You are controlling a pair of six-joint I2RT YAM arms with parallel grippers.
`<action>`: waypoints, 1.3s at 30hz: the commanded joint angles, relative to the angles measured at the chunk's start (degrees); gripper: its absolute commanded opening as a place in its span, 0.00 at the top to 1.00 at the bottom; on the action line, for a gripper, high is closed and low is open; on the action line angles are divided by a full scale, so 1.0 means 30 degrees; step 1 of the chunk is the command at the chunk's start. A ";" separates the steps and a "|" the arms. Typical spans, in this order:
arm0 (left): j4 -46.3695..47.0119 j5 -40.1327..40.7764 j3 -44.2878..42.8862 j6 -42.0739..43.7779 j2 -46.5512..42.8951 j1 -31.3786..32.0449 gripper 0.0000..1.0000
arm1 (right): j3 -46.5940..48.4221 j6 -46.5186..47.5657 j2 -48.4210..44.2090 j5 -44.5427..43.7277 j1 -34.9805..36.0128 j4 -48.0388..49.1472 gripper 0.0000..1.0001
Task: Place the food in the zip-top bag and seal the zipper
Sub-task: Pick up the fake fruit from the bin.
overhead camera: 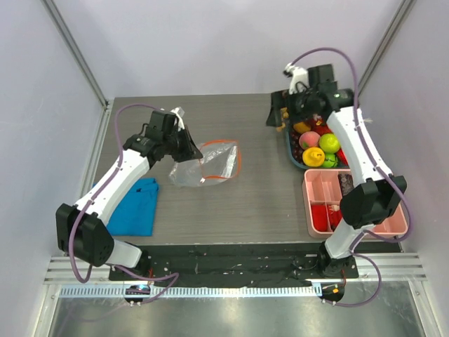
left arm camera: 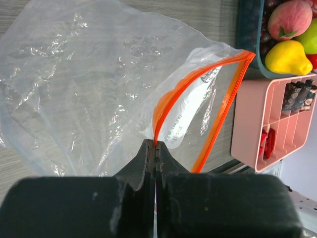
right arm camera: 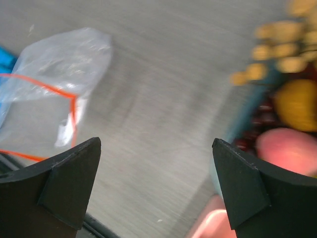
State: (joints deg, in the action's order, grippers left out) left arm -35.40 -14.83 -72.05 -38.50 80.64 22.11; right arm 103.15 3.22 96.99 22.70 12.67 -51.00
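Observation:
The clear zip-top bag (overhead camera: 207, 163) lies mid-table, its mouth gaping; it also shows in the left wrist view (left arm camera: 84, 84) and the right wrist view (right arm camera: 59, 64). My left gripper (overhead camera: 188, 144) is shut on the orange-red zipper (left arm camera: 157, 130) strip and lifts that edge. The food (overhead camera: 319, 144), several toy fruits, sits in a teal basket (overhead camera: 293, 152) at the right; a peach (left arm camera: 290, 19) and a yellow pear (left arm camera: 288, 57) show in the left wrist view. My right gripper (overhead camera: 278, 114) is open and empty, left of the basket's far end, above bare table (right arm camera: 156, 141).
A pink compartment tray (overhead camera: 324, 184) stands in front of the basket at the right. A folded blue cloth (overhead camera: 137, 207) lies at the front left. Walls close in the table on three sides.

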 commanded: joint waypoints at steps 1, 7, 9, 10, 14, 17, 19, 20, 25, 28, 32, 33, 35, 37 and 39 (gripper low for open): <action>0.1632 -0.0475 -0.1294 -0.0584 0.0570 -0.0016 1.00 | 0.4039 0.2202 0.1354 -0.0534 -0.2775 -0.2387 0.00; 0.2072 -0.0214 -0.1559 -0.0672 0.0747 -0.0016 1.00 | 0.8358 0.2995 0.3701 -0.4127 -0.4719 -0.4180 0.00; 0.2160 -0.0155 -0.1413 -0.0730 0.0717 -0.0016 1.00 | 0.8709 0.3231 0.4142 -0.5188 -0.4749 -0.4210 0.00; 0.2247 -0.0125 -0.1413 -0.0760 0.0746 -0.0016 1.00 | 0.8885 0.3348 0.4725 -0.5570 -0.4778 -0.4268 0.00; 0.2336 0.0137 -0.1471 -0.0731 0.0747 -0.0045 1.00 | 0.9501 0.3116 0.5840 -0.6451 -0.4983 -0.4357 0.00; 0.2337 0.0168 -0.1471 -0.0614 0.0630 -0.0016 1.00 | 0.9911 0.3086 0.6689 -0.6278 -0.4984 -0.4210 0.00; 0.2366 0.0226 -0.1471 -0.0555 0.0600 -0.0045 1.00 | 1.0379 0.3027 0.7131 -0.6219 -0.4984 -0.4063 0.00; 0.2308 0.0430 -0.1500 -0.0497 0.0629 -0.0045 1.00 | 1.0555 0.3056 0.7452 -0.6189 -0.4984 -0.4063 0.00; 0.2219 0.0666 -0.1735 -0.0262 0.0600 -0.0045 1.00 | 1.1200 0.3027 0.8567 -0.5604 -0.4955 -0.4005 0.00; 0.2219 0.0812 -0.1560 -0.0262 0.0629 -0.0045 1.00 | 1.1493 0.3027 0.9241 -0.5369 -0.4954 -0.3976 0.00; 0.2219 0.0842 -0.1471 -0.0291 0.0747 -0.0045 1.00 | 1.1873 0.2968 1.0090 -0.5282 -0.4925 -0.3858 0.00; 0.2277 0.0871 -0.1471 -0.0291 0.0776 -0.0045 1.00 | 1.1933 0.2968 1.0237 -0.5194 -0.4925 -0.3887 0.00; 0.2248 0.0812 -0.1588 -0.0262 0.0863 -0.0045 1.00 | 1.2109 0.3027 1.0589 -0.5193 -0.4779 -0.3888 0.00; 0.2161 0.0841 -0.1647 -0.0262 0.0922 -0.0045 1.00 | 1.2051 0.3027 1.0735 -0.5164 -0.4691 -0.3888 0.00; 0.2190 0.0871 -0.1647 -0.0262 0.1010 -0.0045 1.00 | 1.1934 0.3027 1.0795 -0.5135 -0.4603 -0.3917 0.00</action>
State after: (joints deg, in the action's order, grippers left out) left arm -31.07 -13.04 -74.89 -40.05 83.55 22.11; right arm 136.79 11.90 129.47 6.39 -2.07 -63.48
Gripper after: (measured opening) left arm 0.010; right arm 0.996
